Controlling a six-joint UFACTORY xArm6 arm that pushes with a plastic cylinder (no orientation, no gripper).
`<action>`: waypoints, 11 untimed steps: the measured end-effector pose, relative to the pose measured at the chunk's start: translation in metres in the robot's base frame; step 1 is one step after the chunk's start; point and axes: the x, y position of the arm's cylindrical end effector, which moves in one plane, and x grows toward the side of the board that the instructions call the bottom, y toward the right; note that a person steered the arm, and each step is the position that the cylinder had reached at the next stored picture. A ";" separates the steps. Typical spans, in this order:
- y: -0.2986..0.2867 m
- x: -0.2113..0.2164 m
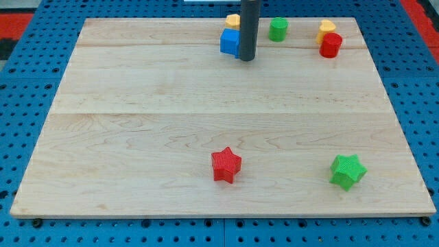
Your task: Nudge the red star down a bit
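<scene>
Camera view shows a pale wooden worktop (137, 82) on a blue pegboard. The red star (226, 165) lies low on the board, about midway across the view and near the bottom edge, with bare wood all round it. A green star (348, 171) sits well apart from it toward the view's right, at about the same height.

My tip (247, 59) stands far off near the view's top, just beside the right face of a blue cube (230, 41), perhaps touching it. A yellow block (233, 20) peeks out behind that cube. Further right along the top sit a green cylinder (278, 29), a red cylinder (330, 45) and a yellow block (327, 27) right behind it. This arm has no gripper, only the rod, so nothing is held or clamped.

As a judgement, the red star looks like a small, light, rigid piece that slides easily on smooth wood and will not deform. Its points make it prone to spinning if struck off-centre. The sound contact is on its upper side, in line with its middle, with a short, gentle push, since the bottom edge is close.
</scene>
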 end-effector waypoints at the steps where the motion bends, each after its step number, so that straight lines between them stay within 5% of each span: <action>1: 0.009 0.003; 3: 0.033 0.118; 5: 0.009 0.187; 8: -0.025 0.222; 11: 0.006 0.238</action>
